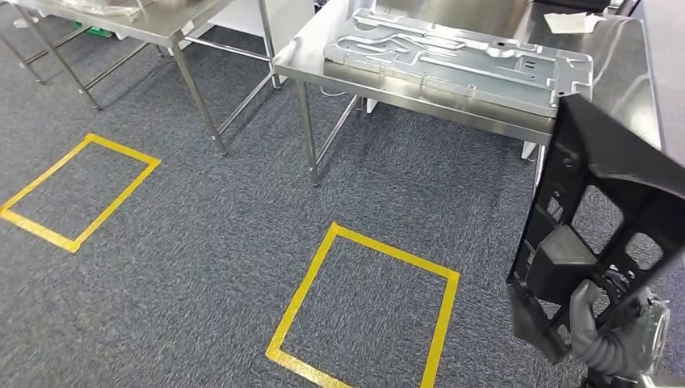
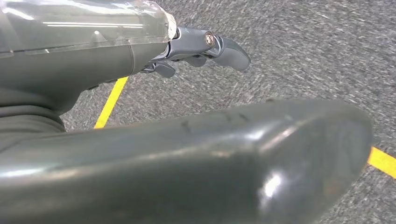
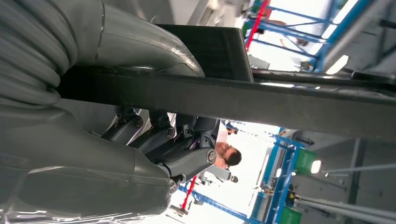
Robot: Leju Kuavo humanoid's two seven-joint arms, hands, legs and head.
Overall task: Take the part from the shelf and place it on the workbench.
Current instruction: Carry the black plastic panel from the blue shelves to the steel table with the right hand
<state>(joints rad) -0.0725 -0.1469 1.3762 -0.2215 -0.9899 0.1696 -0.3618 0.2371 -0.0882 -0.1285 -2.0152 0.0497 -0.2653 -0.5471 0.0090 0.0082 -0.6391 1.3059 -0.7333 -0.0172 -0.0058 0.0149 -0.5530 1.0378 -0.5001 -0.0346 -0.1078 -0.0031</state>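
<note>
A black plastic frame part [image 1: 602, 214] with several cut-outs stands upright at the right edge of the head view. My right hand [image 1: 602, 335] grips its lower end, thumb wrapped over the near side. In the right wrist view the same black part [image 3: 261, 100] runs as a dark bar between the thumb and the darker fingers [image 3: 182, 140] of my right hand [image 3: 154, 112]. The steel workbench [image 1: 404, 85] stands ahead, carrying a large grey stamped metal panel [image 1: 456, 56]. My left hand [image 2: 205, 49] hangs over the carpet, holding nothing, fingers apart from the thumb.
Yellow tape squares mark the grey carpet, one [image 1: 367, 311] right in front of the workbench, another [image 1: 81, 190] at the left. A second steel table [image 1: 174, 28] stands at the back left. A person [image 3: 226, 156] and blue racking [image 3: 280, 177] appear in the right wrist view.
</note>
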